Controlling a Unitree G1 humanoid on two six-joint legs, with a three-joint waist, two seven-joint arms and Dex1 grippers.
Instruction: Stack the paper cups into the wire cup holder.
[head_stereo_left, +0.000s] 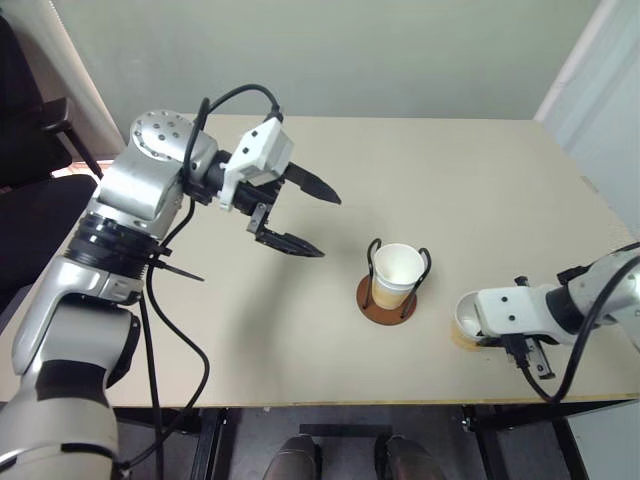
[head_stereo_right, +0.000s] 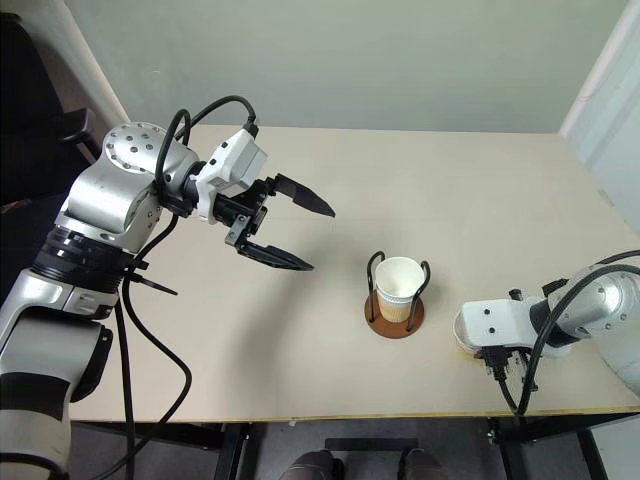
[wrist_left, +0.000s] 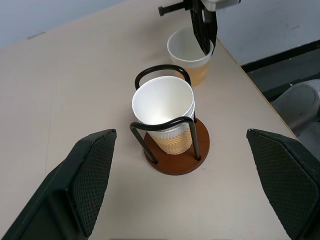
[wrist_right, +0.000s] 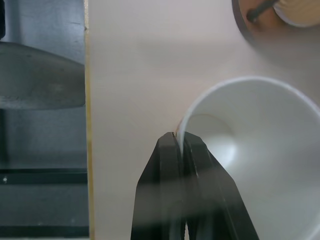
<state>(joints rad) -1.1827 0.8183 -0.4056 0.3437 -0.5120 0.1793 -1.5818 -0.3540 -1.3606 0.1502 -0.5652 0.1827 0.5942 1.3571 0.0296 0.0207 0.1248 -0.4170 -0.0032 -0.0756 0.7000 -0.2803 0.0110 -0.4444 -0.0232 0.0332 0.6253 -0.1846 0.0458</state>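
Pale beige desk (head_stereo_left: 450, 180) against a plain grey-green wall (head_stereo_left: 350, 50); black chair (head_stereo_left: 30, 190) beside its left edge; dark floor beneath.

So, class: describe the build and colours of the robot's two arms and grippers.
Both arms have silver-grey metal shells with black joints and loose black cables. The left gripper has a white housing and two pointed black fingers with textured pads. The right gripper has a white wrist block.

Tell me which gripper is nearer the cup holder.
Right. The right gripper pinches the rim of a loose cup just beside the wire cup holder; the left gripper hovers open, farther off across the table.
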